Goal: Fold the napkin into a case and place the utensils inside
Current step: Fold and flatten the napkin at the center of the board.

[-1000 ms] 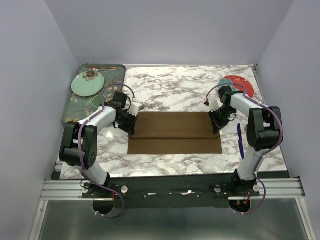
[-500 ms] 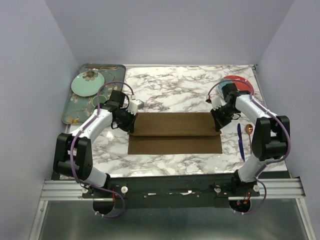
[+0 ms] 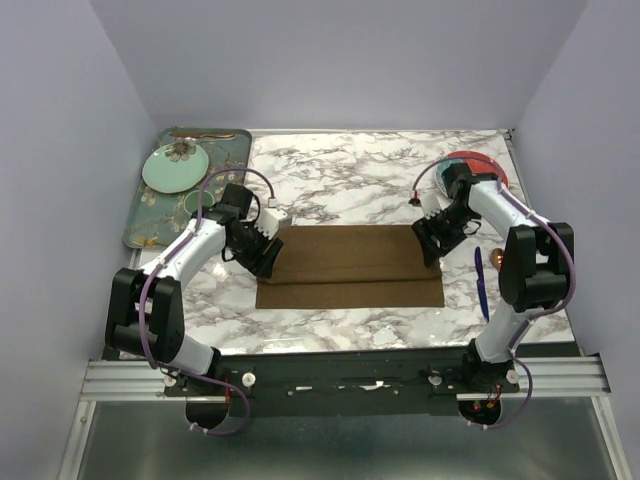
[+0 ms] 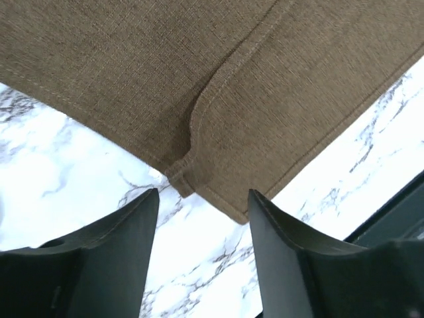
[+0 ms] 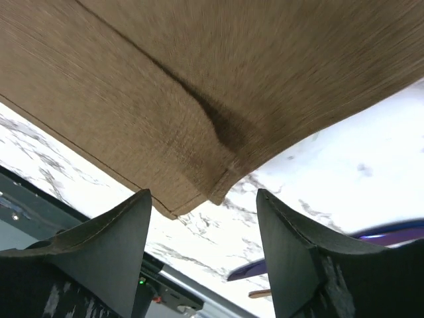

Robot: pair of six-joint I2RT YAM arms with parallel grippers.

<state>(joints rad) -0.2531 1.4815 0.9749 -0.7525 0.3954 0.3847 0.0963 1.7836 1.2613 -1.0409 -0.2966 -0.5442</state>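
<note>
The brown napkin (image 3: 350, 268) lies flat on the marble table, its far part folded toward me over the near part, leaving a strip of the lower layer showing. My left gripper (image 3: 268, 258) hovers open just off the napkin's left end; in the left wrist view the folded corner (image 4: 199, 79) lies just ahead of the left gripper (image 4: 203, 199), untouched. My right gripper (image 3: 431, 247) is open at the right end, and the cloth (image 5: 199, 86) is free of the right gripper (image 5: 203, 195). The blue-handled utensil (image 3: 481, 283) lies right of the napkin. A copper utensil tip (image 5: 260, 293) shows beside it.
A dark green floral tray (image 3: 145, 222) sits at the back left with a mint plate (image 3: 175, 167) and a small green cup (image 3: 194, 203). A red plate (image 3: 482, 166) stands at the back right behind my right arm. Purple walls close in on three sides.
Both grippers have opened and let go of the napkin's folded edge. The flap now lies flat, and both grippers have risen slightly above the cloth's ends.
</note>
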